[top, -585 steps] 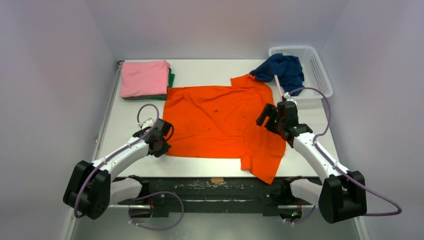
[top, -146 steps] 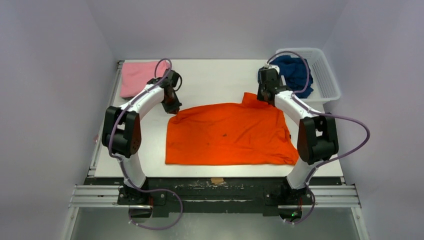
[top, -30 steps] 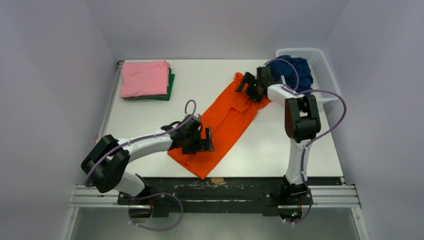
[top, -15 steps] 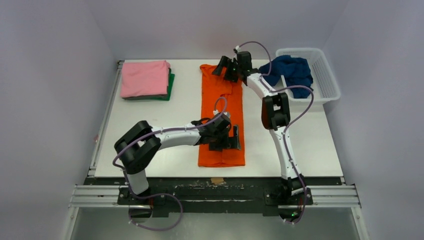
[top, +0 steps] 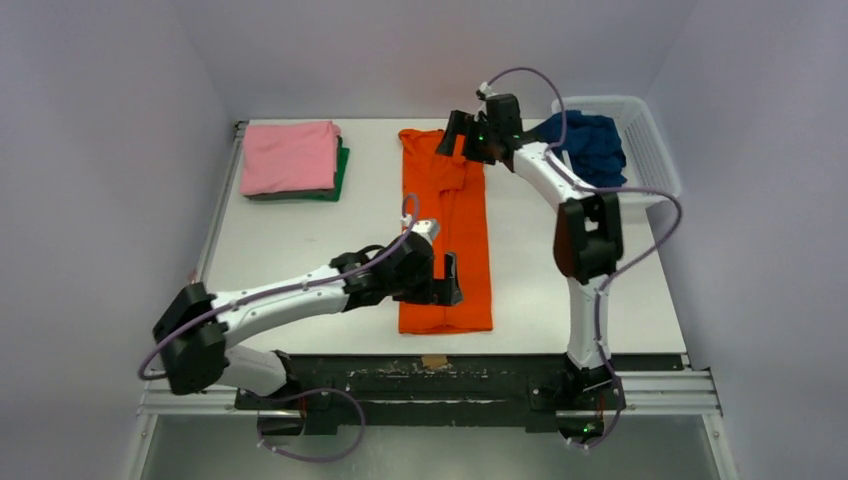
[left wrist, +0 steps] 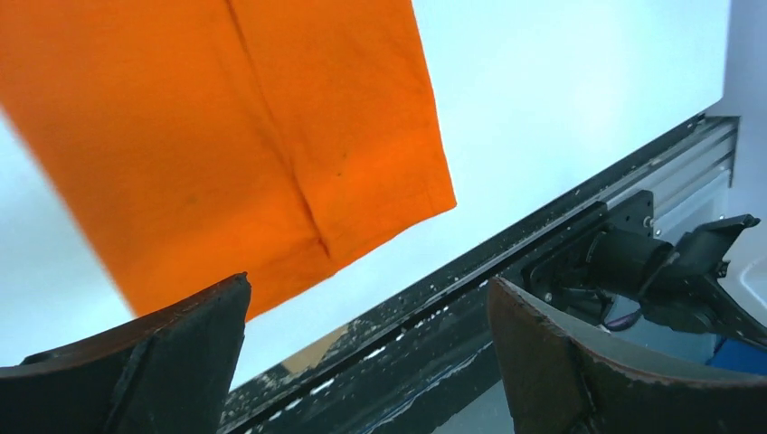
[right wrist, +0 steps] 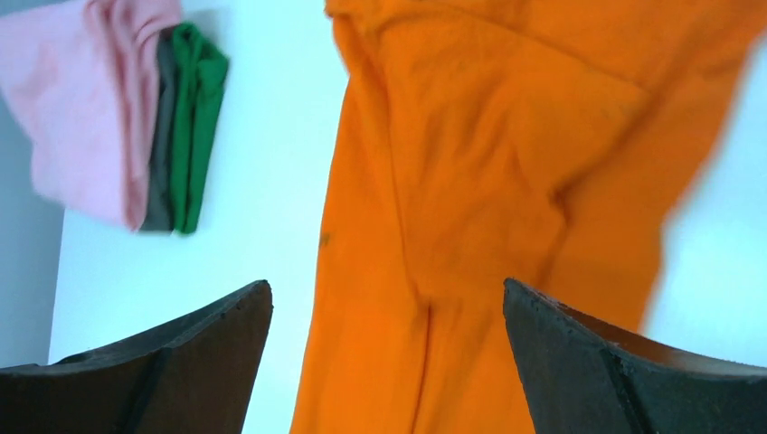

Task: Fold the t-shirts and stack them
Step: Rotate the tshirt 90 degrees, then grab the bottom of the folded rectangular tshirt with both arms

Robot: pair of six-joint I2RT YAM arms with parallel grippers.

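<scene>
The orange t-shirt (top: 445,240) lies in the middle of the tabletop (top: 300,240) as a long narrow strip running from near to far, its sides folded in. The left gripper (top: 452,282) hovers over the near end, jaws wide apart and holding nothing. Its wrist view shows the hem flat below, close to the near edge. The right gripper (top: 456,140) sits above the far end, jaws spread just as wide, and it too is empty. From its wrist view the collar end looks a bit rumpled, with a sleeve flap lying across it.

Over at the far left, the pink t-shirt (top: 290,157) rests folded on top of the dark grey and green t-shirts (top: 341,165), so that pile looks done. At the far right, the navy t-shirt (top: 585,145) sits bunched up in the white basket (top: 655,150), untouched.

By the look of it, the task is somewhere past halfway. Three shirts are stacked, and the orange one has its lengthwise folds in but is not yet folded end to end or moved onto the pile. After that, the navy one needs pulling out, spreading, folding and stacking.
</scene>
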